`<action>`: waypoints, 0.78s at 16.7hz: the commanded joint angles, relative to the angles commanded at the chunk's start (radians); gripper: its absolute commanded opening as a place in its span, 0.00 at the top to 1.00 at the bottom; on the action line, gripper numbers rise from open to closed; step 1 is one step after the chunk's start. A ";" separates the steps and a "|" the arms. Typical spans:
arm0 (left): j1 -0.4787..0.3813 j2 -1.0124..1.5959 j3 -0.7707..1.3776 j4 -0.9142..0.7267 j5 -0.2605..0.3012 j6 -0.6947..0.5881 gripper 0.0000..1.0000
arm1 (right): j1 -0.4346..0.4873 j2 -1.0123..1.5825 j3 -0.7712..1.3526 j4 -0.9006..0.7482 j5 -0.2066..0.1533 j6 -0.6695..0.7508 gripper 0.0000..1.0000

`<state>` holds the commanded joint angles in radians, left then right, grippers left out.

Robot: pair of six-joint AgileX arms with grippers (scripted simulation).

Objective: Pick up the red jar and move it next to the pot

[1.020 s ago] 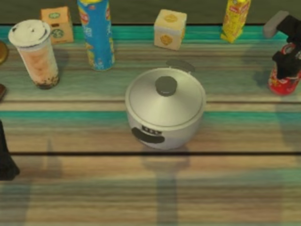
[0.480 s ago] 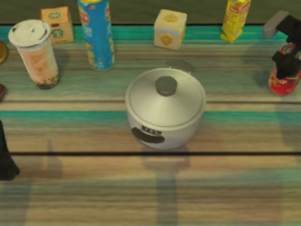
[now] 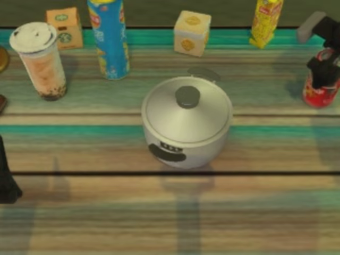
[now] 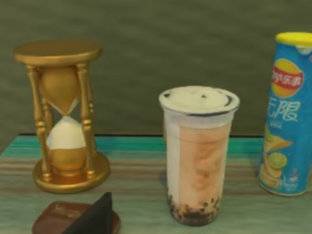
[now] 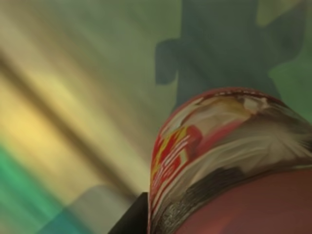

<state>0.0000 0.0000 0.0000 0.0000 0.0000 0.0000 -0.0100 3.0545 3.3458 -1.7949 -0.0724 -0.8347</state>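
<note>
Little has changed over the last second: right gripper (image 3: 322,74) still sits over the red jar (image 3: 320,93) directly beneath it, grip unclear, pot (image 3: 186,121) well apart leftward, so the carry is not yet underway

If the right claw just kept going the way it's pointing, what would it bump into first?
The red jar. The right gripper sits right over it at the table's right edge, and the lower right of the right wrist view is filled by the jar. Whether the fingers already touch it is unclear.
</note>
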 joint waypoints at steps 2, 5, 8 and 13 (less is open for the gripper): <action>0.000 0.000 0.000 0.000 0.000 0.000 0.00 | 0.006 -0.041 -0.044 0.022 -0.002 -0.006 1.00; 0.000 0.000 0.000 0.000 0.000 0.000 0.00 | 0.014 -0.144 -0.175 0.073 -0.007 -0.015 1.00; 0.000 0.000 0.000 0.000 0.000 0.000 0.00 | 0.020 -0.276 -0.375 0.131 -0.011 -0.019 1.00; 0.000 0.000 0.000 0.000 0.000 0.000 0.00 | 0.024 -0.523 -0.791 0.234 -0.015 -0.018 1.00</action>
<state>0.0000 0.0000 0.0000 0.0000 0.0000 0.0000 0.0141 2.5313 2.5552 -1.5607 -0.0870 -0.8524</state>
